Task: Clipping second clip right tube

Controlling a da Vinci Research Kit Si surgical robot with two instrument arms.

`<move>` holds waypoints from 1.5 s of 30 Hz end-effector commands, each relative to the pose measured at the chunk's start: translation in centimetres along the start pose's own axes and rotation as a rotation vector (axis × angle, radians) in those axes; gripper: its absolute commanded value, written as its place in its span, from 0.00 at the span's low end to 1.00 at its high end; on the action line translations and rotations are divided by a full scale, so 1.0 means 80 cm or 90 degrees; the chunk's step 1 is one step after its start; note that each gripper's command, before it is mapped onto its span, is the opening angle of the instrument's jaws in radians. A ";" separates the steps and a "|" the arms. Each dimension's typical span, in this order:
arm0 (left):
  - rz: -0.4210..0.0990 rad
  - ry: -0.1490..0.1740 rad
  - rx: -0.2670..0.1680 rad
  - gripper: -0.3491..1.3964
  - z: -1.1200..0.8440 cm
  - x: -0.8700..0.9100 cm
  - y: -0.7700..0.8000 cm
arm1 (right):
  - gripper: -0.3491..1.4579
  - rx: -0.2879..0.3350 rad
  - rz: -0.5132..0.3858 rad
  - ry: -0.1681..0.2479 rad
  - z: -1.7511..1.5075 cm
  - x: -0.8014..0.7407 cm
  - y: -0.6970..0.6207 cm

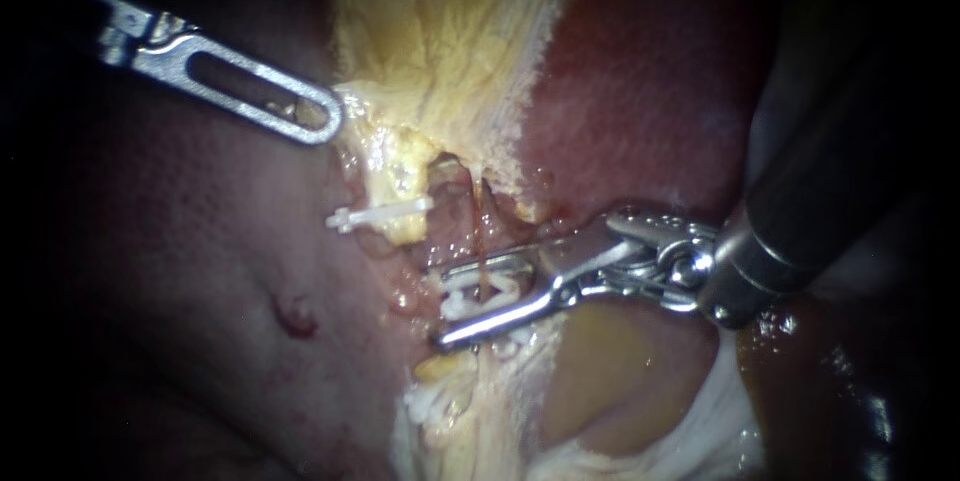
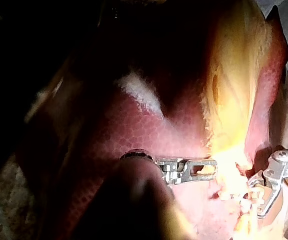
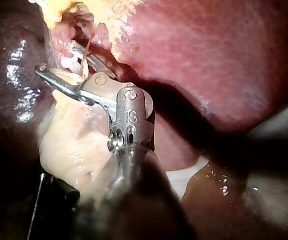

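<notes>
The thin red right tube (image 1: 480, 241) runs between the right instrument (image 1: 445, 309)'s jaws. They stand narrow, holding a white clip (image 1: 462, 303) around it. An other clip (image 1: 378, 213) sits near, up to the left. The left instrument (image 1: 330, 121) touches yellow tissue (image 1: 440, 31); I cannot tell its hold. Liver (image 1: 640, 91) crowds close

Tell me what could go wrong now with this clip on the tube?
1. The clip held by the right instrument spans a thin tube; closing off-centre might catch only part of it.
2. A lower clip lies close by; the two could crowd.
3. The left instrument has its tip at the yellow tissue; if that shifts, the tube may move out.
</notes>
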 end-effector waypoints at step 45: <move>0.000 0.000 0.000 0.00 0.0000 0.0000 0.0000 | 0.47 0.036 0.045 0.045 0.0001 0.0008 -0.0021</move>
